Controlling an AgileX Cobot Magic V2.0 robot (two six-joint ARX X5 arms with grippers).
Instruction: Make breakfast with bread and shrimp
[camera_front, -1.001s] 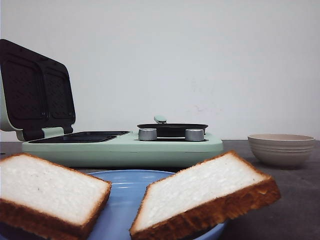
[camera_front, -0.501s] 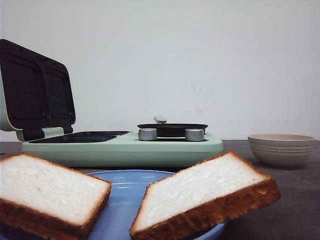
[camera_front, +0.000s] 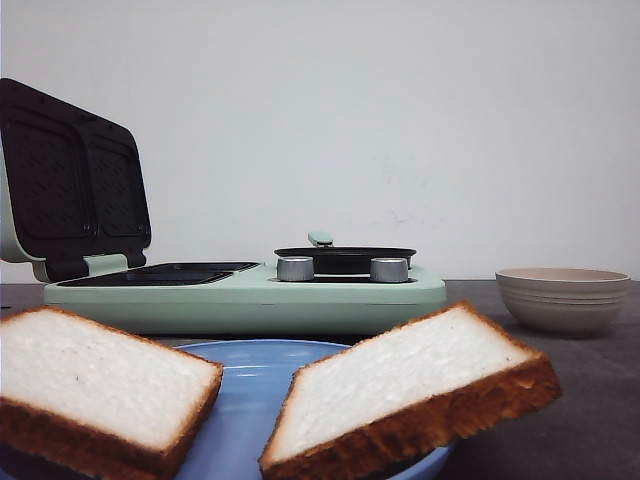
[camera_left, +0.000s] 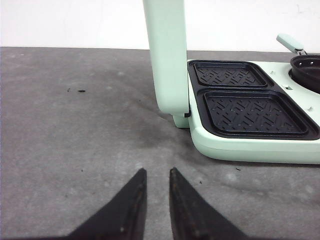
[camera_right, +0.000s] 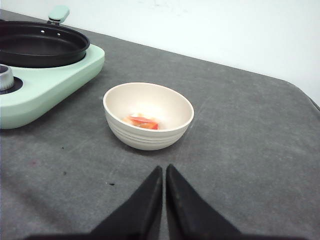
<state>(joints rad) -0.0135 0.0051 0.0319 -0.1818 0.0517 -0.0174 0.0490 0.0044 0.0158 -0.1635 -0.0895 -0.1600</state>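
The right gripper (camera_right: 164, 200) was closed and empty, the bowl (camera_right: 148, 116) of shrimp (camera_right: 142, 122) just ahead; the left gripper (camera_left: 156, 200) stood slightly parted, empty.

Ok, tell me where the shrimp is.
The shrimp lies inside the beige bowl, on the table right of the green cooker, ahead of the right pincer.

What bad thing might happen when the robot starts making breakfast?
The right white bread slice juts past the blue plate's rim, so a nudge might tip it onto the grey table. The reddish shrimp pieces lie low inside the beige bowl, so the right gripper might push the bowl instead of grasping them.
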